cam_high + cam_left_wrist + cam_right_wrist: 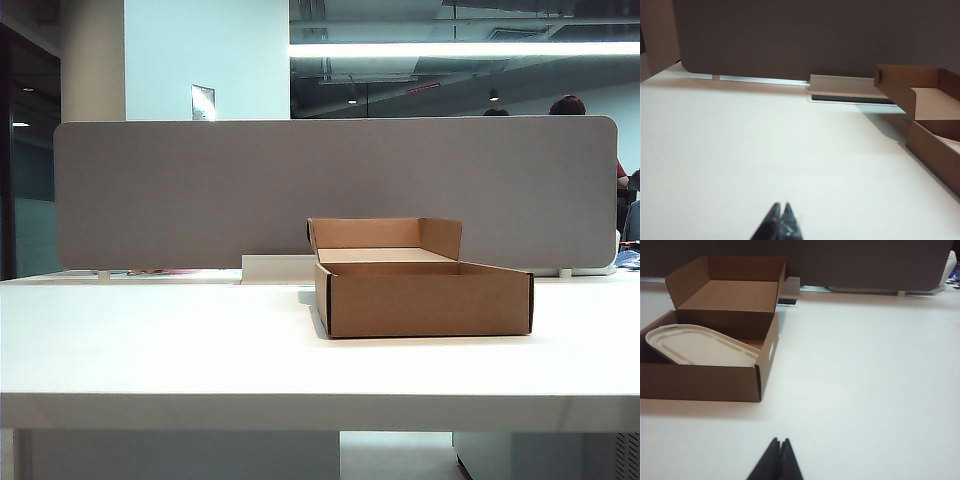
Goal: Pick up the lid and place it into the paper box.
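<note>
Lid [700, 345] lay tilted inside my box [705, 382]; left gripper [781, 210] and right gripper [779, 444] hovered closed, empty, over the table [150, 340].

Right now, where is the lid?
The lid lies inside the paper box, tilted against a wall; only the right wrist view shows it.

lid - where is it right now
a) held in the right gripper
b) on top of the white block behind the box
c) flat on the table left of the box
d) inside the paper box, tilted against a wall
d: the right wrist view shows the cream lid lying inside the paper box, one end raised against a wall, while the right gripper and the left gripper are both shut, holding nothing, over bare table.
</note>
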